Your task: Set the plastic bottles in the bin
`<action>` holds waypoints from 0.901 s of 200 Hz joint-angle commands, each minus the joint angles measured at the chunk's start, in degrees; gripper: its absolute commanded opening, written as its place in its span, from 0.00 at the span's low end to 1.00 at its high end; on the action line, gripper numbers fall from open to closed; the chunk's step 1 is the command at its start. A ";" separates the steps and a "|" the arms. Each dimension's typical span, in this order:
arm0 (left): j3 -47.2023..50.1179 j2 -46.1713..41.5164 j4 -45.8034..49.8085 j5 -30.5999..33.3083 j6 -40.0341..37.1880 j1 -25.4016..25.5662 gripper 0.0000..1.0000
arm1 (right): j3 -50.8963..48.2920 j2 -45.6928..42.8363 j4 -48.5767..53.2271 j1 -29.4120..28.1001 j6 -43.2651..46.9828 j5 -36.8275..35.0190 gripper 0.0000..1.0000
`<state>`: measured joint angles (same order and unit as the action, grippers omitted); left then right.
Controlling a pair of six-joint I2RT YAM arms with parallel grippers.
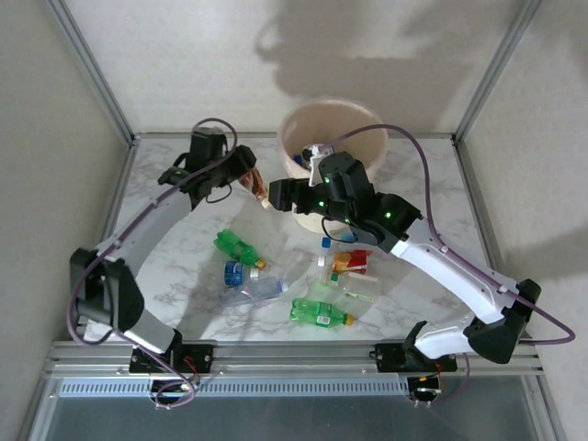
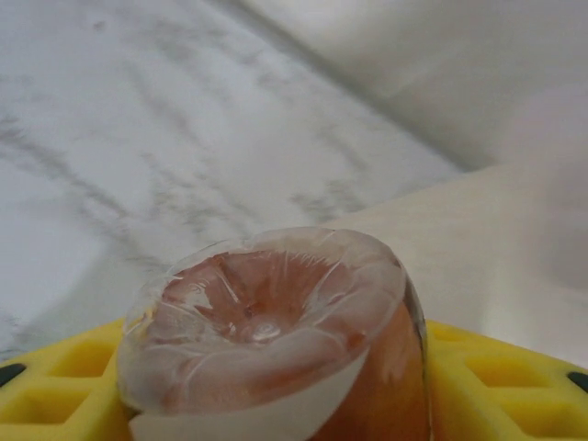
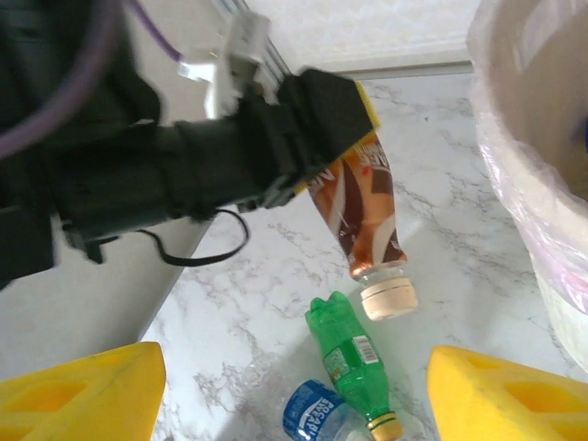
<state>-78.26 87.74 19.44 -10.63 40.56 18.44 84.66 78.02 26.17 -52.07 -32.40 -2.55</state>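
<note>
A brown-orange plastic bottle (image 1: pixel 258 190) hangs cap-down above the table, left of the bin (image 1: pixel 296 125). My left gripper (image 1: pixel 246 173) is shut on it. In the left wrist view its ribbed base (image 2: pixel 271 308) sits between the yellow pads (image 2: pixel 519 386). My right gripper (image 1: pixel 283 195) hovers open beside the bin's front, with nothing between its yellow fingertips (image 3: pixel 78 395). In the right wrist view the held bottle (image 3: pixel 366 207) points its cream cap (image 3: pixel 389 296) downward. Below it lie a green bottle (image 3: pixel 354 360) and a clear, blue-labelled bottle (image 3: pixel 317 415).
More bottles lie mid-table: a green one (image 1: pixel 237 246), a clear blue-labelled one (image 1: pixel 250 290), another green one (image 1: pixel 320 314), a red-labelled one (image 1: pixel 352 262) and a clear one (image 1: pixel 355 290). The pink-lined bin wall (image 3: pixel 537 193) stands close on the right. Frame posts (image 1: pixel 87 69) rise at the table's far corners.
</note>
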 commanded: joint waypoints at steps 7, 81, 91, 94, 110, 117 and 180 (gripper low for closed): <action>-1.23 -3.66 -0.85 -10.28 2.08 -0.07 0.58 | 4.20 3.02 2.27 -0.66 0.85 2.51 0.77; -2.60 -8.90 -9.97 -23.27 7.04 -0.07 0.59 | 8.01 6.69 5.02 0.99 1.29 3.60 0.84; -2.58 -9.25 -11.38 -24.51 8.18 -0.15 0.59 | 8.36 7.00 5.14 0.97 1.22 3.83 0.82; -2.55 -9.33 -11.96 -25.05 8.48 -0.08 0.59 | 8.41 7.05 5.21 0.97 1.20 3.85 0.81; -2.55 -9.74 -13.92 -26.42 9.39 0.12 0.59 | 8.68 7.06 5.07 1.07 0.86 3.53 0.78; -2.44 -9.94 -14.57 -26.94 9.24 0.30 0.59 | 8.76 6.93 4.87 1.09 0.68 3.34 0.76; -1.56 -10.49 -16.42 -28.34 9.89 0.54 0.59 | 9.26 7.15 3.98 1.29 0.19 3.96 0.53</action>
<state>-78.76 79.40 6.07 -36.67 49.47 18.65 92.31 84.62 30.63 -51.24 -32.16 1.23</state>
